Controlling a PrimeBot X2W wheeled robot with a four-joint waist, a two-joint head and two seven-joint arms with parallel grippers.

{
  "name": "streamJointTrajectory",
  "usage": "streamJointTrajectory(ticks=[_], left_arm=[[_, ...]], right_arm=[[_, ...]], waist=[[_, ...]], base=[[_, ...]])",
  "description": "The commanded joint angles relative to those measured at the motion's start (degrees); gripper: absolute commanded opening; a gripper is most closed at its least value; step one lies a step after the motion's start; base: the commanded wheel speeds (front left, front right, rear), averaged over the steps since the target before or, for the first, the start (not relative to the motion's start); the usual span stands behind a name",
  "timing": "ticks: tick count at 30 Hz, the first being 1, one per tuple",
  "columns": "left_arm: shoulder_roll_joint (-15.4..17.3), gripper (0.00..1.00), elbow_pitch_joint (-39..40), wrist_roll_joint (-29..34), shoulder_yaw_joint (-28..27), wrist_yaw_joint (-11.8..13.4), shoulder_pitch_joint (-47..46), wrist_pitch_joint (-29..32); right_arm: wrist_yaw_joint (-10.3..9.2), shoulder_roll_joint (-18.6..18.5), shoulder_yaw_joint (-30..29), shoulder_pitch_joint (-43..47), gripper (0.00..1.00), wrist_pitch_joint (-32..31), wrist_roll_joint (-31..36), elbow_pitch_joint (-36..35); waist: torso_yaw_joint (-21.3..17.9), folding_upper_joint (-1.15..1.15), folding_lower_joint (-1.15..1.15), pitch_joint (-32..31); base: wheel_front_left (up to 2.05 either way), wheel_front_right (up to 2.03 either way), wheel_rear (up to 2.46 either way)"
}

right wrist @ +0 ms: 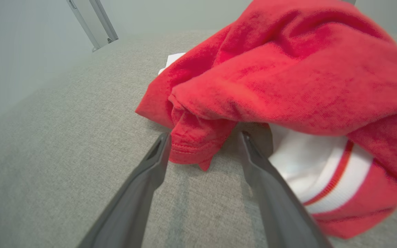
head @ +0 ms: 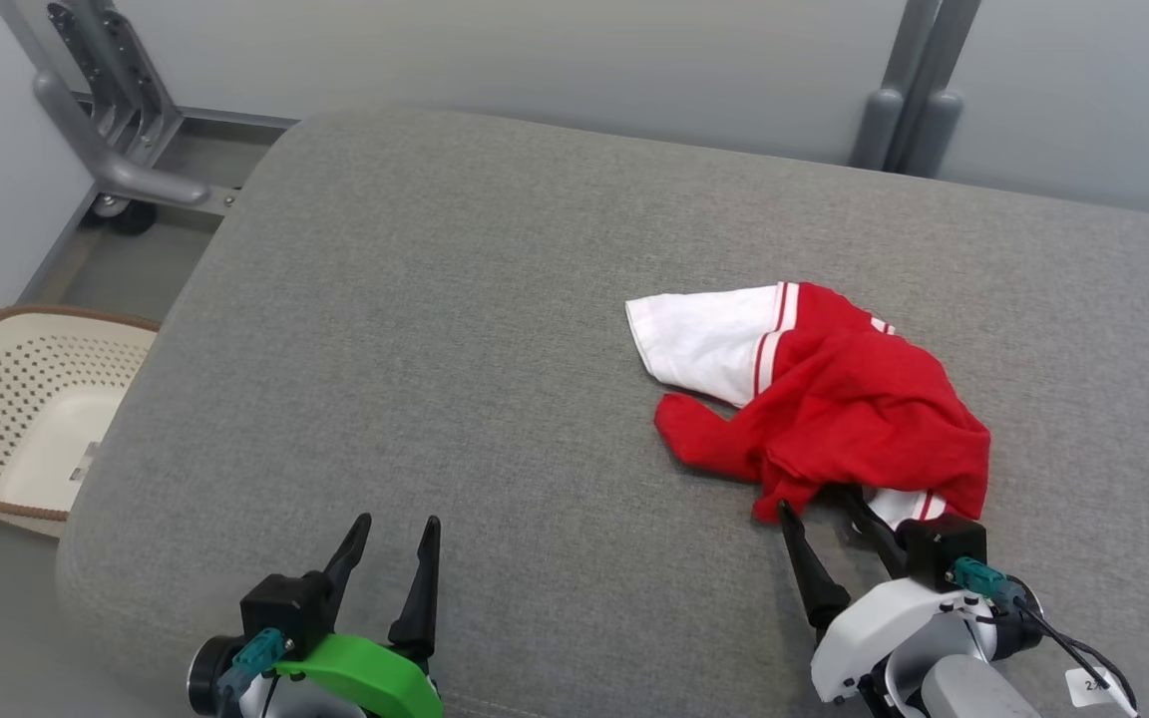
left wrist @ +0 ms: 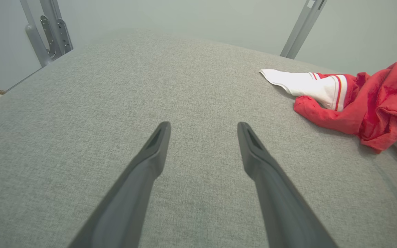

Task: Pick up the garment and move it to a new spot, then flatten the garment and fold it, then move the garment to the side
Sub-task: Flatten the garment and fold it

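garment: a crumpled red and white heap on the cushion, toward 3 o'clock of its middle in the head view, with the sleeve pointing to 10 o'clock
right gripper: released, jaws wide, tips at the heap's 6 o'clock edge; in the right wrist view the hem lies between the fingers, at or just beside one of them, and nothing is pinched yet
left gripper: released and empty, over bare cushion at 7 o'clock, well apart from the garment
step: by my reading, the first pick-up, with the grasp not yet made
depth: push the tips a little further toward 12 o'clock, so the hem sits well inside the jaws before you clench
height: keep the fingers low, just brushing the cushion, so you gather cloth and not the cover
layers: take the red hem alone if you can; the white striped part at 3 o'clock of it may come along and bunch the lift
lift: rise straight and slowly, since the cloth looks soft and will likely drape and swing
new spot: the bare cushion toward 9 o'clock of the heap looks roomy enough for flattening
risk: a shallow pinch will probably slip, so stay clear of the cushion's 9 o'clock edge, where the basket stands below
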State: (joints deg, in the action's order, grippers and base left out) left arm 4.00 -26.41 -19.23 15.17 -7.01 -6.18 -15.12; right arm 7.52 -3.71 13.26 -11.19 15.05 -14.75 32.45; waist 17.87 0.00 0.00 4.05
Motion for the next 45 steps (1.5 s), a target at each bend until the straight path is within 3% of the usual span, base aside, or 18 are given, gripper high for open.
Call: streamJointTrajectory(ticks=[1,6,7,8,13,20,28,29,30,37,45], left_arm=[[-0.38,1.00,0.66,0.86,0.00,-0.16,0.56,-0.02],[-0.66,1.00,1.70,1.68,0.27,-0.45,0.68,-0.02],[-0.72,1.00,1.82,1.70,0.34,-0.41,0.67,-0.02],[-0.78,1.00,2.00,1.67,0.34,-0.41,0.68,-0.02],[-0.97,1.00,2.45,1.65,0.51,-0.50,0.82,-0.02],[-1.07,1.00,2.03,1.14,1.95,-0.52,0.24,-0.02],[-1.03,1.00,0.32,-1.00,6.92,-0.52,-1.04,-0.01],[-1.04,1.00,0.06,-1.18,7.31,-0.52,-0.99,-0.02],[-1.04,1.00,-0.13,-1.36,7.22,-0.53,-0.81,-0.02],[-1.06,1.00,0.00,-0.80,4.69,-0.53,1.09,-0.01],[-1.07,1.00,0.98,-0.70,3.71,-0.53,0.72,-0.01]], right_arm=[[-0.07,0.10,-0.81,-1.06,1.00,0.16,0.39,1.39],[-0.07,0.36,-1.83,-3.38,1.00,0.16,1.28,5.40],[-0.06,0.42,-1.43,-3.79,0.37,0.16,1.07,5.57],[-0.06,0.47,-0.73,-4.21,0.00,0.16,1.11,5.14],[-0.06,0.59,3.08,-5.32,0.00,0.16,-0.18,1.91],[-0.06,0.71,12.74,-11.69,0.00,0.16,-2.40,-2.48],[-0.05,0.63,23.64,-22.60,0.00,0.16,-8.09,3.12],[-0.06,0.59,24.90,-23.17,0.46,-0.22,-9.00,5.50],[-0.05,0.61,26.54,-23.85,1.00,-0.70,-10.53,7.04],[-0.05,0.64,35.41,-23.81,1.00,-0.30,-19.38,12.00],[-0.05,-4.18,38.15,-21.01,1.00,0.15,-24.35,6.47]], waist=[[3.13,0.00,0.00,1.12],[5.10,0.00,0.00,1.69],[5.33,0.00,0.00,1.82],[5.54,0.00,0.00,1.96],[6.10,0.00,0.00,2.50],[7.31,0.00,0.00,2.90],[12.28,0.00,0.00,2.30],[12.98,0.00,0.00,2.20],[13.31,0.00,0.00,2.21],[12.65,0.00,0.00,2.02],[6.90,0.00,0.00,1.34]], base=[[0.00,0.00,0.00],[0.00,0.00,0.00],[0.00,0.00,0.00],[0.00,0.00,0.00],[0.00,0.00,0.00],[0.00,0.00,0.00],[0.00,0.00,0.00],[0.00,0.00,0.00],[0.00,0.00,0.00],[0.00,0.00,0.00],[0.00,0.00,0.00]])
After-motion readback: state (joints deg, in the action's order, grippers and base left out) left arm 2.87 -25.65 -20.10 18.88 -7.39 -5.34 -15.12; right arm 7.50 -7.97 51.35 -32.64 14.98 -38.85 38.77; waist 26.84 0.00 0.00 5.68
